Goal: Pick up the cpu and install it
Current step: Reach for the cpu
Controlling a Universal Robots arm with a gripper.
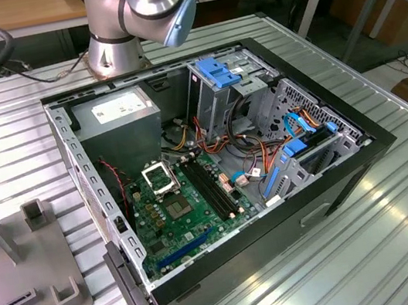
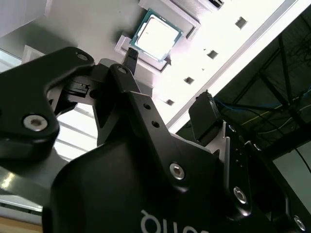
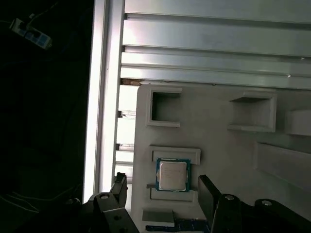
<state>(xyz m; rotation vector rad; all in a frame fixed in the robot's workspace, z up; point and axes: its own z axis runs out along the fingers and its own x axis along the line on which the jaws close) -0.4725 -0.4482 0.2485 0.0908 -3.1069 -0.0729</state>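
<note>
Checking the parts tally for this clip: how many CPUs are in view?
1. The cpu sits in a recess of the grey holder tray, in front of the open gripper. Another could lie hidden inside the computer case.

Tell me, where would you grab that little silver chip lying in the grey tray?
Take the cpu by its two seemingly free opposite edges, from straight above: it lies flat in the grey tray, with raised bars along its other two sides.

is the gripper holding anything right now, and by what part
Nothing is held. The gripper is open above the cpu, which lies flat in its recess in the grey tray, clear of both fingers.
</note>
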